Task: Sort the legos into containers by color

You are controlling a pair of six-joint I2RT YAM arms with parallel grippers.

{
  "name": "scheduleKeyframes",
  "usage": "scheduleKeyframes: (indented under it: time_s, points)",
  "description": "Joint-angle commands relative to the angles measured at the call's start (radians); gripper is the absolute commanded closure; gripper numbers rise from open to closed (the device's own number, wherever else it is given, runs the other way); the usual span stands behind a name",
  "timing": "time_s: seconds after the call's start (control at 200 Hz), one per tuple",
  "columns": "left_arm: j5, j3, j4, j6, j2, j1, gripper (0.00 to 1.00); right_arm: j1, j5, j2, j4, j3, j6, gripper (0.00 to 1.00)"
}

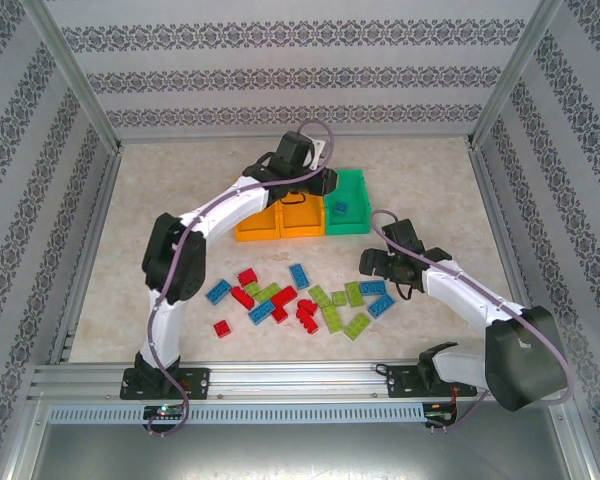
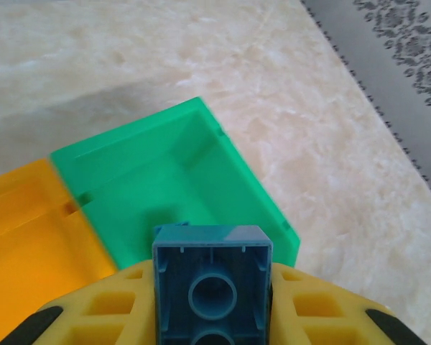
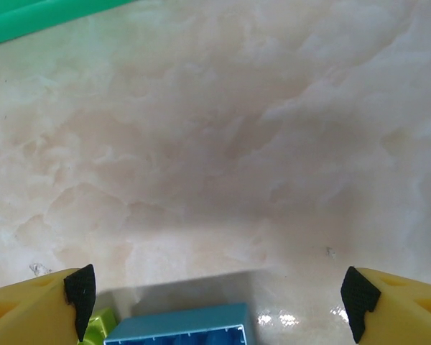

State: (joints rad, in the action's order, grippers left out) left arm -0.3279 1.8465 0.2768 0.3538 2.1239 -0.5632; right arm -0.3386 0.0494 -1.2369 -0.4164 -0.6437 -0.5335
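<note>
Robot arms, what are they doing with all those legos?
They're sorting legos by color. The left fingers pinch a blue lego up by the green bin, where another blue one already lies. The right fingers are open just above a second blue lego at the edge of the pile on the table. Most aren't sorted yet.

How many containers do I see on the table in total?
3, in one row: the left orange bin, the middle orange bin, partly under the left arm, and the green bin at the right end.
</note>
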Motion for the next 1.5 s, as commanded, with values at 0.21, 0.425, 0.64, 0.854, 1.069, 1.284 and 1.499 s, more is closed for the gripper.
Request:
scheduleKeyframes:
  time_s: [0.21, 0.425, 0.64, 0.854, 1.069, 1.284, 1.499]
  points:
    - [-0.111, 0.256, 0.06, 0.123, 0.207, -0.011, 0.65, -0.039, -0.078, 0.021, -0.04, 0.018, -0.026, 0.06]
    - [-0.046, 0.277, 0.083, 0.112, 0.229, -0.01, 0.46, -0.075, -0.083, 0.014, -0.078, 0.007, -0.021, 0.05]
    - [-0.038, 0.248, 0.093, 0.07, 0.193, -0.02, 0.35, -0.104, -0.069, -0.014, -0.117, -0.008, -0.024, 0.06]
    - [0.0, 0.122, 0.059, 0.014, 0.08, -0.046, 0.32, -0.118, -0.029, -0.05, -0.167, -0.027, -0.02, 0.09]
    - [0.015, -0.021, 0.008, 0.015, -0.017, -0.047, 0.31, -0.122, -0.003, -0.053, -0.176, -0.025, -0.02, 0.12]
    - [0.024, -0.103, -0.023, 0.022, -0.072, -0.047, 0.31, -0.122, -0.003, -0.102, -0.156, -0.042, -0.008, 0.14]
    - [0.029, -0.153, -0.04, 0.026, -0.103, -0.046, 0.31, -0.123, 0.0, -0.137, -0.128, -0.059, 0.001, 0.19]
